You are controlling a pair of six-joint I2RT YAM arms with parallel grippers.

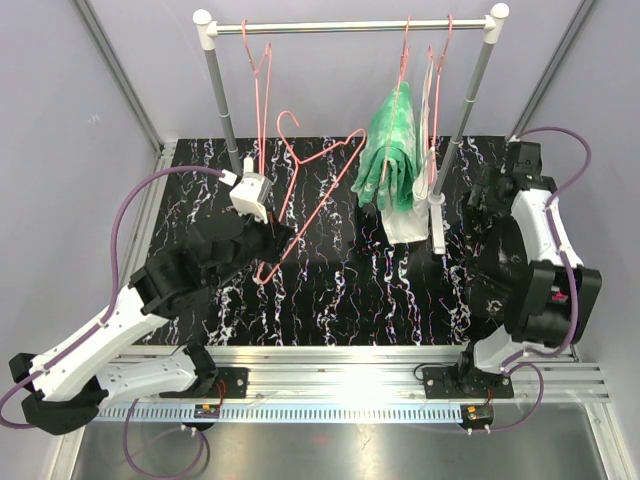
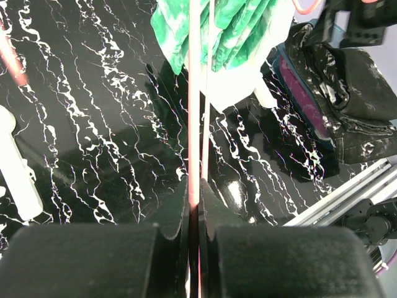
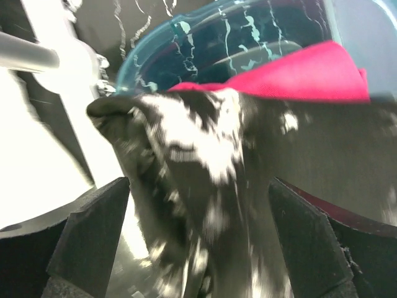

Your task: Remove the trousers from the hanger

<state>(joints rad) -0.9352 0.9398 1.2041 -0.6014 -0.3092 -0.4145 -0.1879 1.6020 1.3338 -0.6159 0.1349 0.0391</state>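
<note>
The green-and-white tie-dye trousers [image 1: 395, 150] hang from a pink hanger on the rail and also show in the left wrist view [image 2: 223, 31]. My left gripper [image 1: 272, 238] is shut on the wire of an empty pink hanger [image 1: 320, 190], held tilted above the table; the wire runs up between its fingertips [image 2: 194, 186]. The black marbled trousers [image 3: 217, 161] lie on the magenta trousers [image 3: 310, 71] in a clear blue bin [image 3: 186, 25] at the right. My right gripper [image 3: 198, 186] is open just above the black pair, its jaws wide to either side of it. In the top view it is at the far right [image 1: 492, 195].
A clothes rack stands at the back, with its rail [image 1: 350, 25] across the top and a post at each side, the right post [image 1: 455, 140] beside the green trousers. Another empty pink hanger [image 1: 262, 70] hangs at the rail's left. The black marbled tabletop [image 1: 340, 290] lies below.
</note>
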